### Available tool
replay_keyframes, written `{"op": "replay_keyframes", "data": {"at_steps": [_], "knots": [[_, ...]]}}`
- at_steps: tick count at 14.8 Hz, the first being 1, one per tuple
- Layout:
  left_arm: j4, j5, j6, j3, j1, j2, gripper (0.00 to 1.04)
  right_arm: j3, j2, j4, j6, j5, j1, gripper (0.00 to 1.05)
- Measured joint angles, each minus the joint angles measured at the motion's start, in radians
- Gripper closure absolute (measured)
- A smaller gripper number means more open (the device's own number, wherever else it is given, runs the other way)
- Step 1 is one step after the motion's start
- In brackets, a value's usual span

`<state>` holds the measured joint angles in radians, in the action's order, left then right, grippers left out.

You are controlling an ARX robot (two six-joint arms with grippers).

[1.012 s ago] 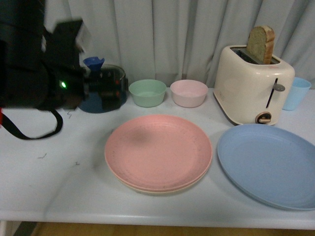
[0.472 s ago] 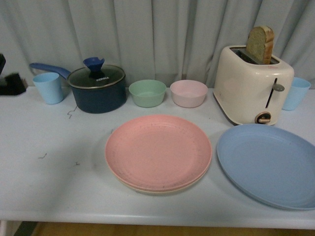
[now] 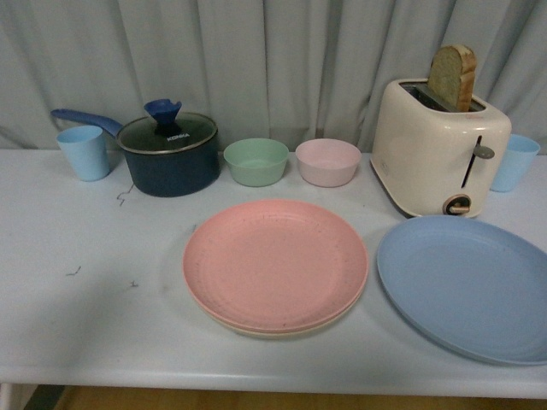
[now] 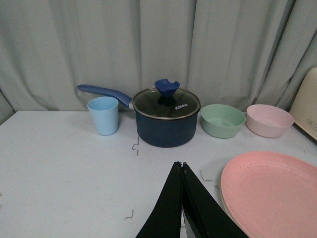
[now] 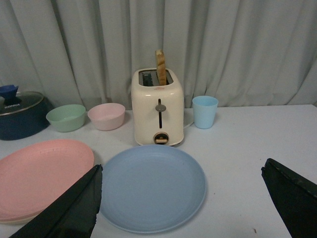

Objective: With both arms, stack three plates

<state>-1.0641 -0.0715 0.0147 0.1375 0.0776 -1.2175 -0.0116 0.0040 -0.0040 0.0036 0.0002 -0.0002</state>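
Observation:
The pink plate (image 3: 275, 263) lies on top of the beige plate (image 3: 282, 329) at the table's middle; only the beige rim shows beneath it. The light blue plate (image 3: 468, 285) lies alone to the right, beside the stack. Neither arm shows in the front view. In the left wrist view my left gripper (image 4: 181, 164) is shut and empty, above the table left of the pink plate (image 4: 272, 193). In the right wrist view my right gripper (image 5: 181, 171) is wide open, its fingers either side of the light blue plate (image 5: 151, 186), above it.
Along the back stand a light blue cup (image 3: 84, 152), a dark blue lidded pot (image 3: 168, 154), a green bowl (image 3: 255, 161), a pink bowl (image 3: 328, 161), a cream toaster (image 3: 438, 152) holding bread, and another blue cup (image 3: 515, 162). The white table's front edge (image 3: 273, 384) is near.
The left arm, which filled the front view's upper left a second ago, has pulled out of that view to the left. The plates have not moved.

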Motion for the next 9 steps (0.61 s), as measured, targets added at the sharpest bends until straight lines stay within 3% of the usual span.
{"op": "replay_keyframes", "data": {"at_steps": [1,9], "knots": [[0.072,0.061,0.0,-0.045,-0.075,0.111,1.03,0.0,0.0,0.0,0.0,0.0,0.0,0.06],[0.415,0.072,0.0,-0.126,-0.077,0.542,1.03,0.0,0.0,0.0,0.0,0.0,0.0,0.06]]}}
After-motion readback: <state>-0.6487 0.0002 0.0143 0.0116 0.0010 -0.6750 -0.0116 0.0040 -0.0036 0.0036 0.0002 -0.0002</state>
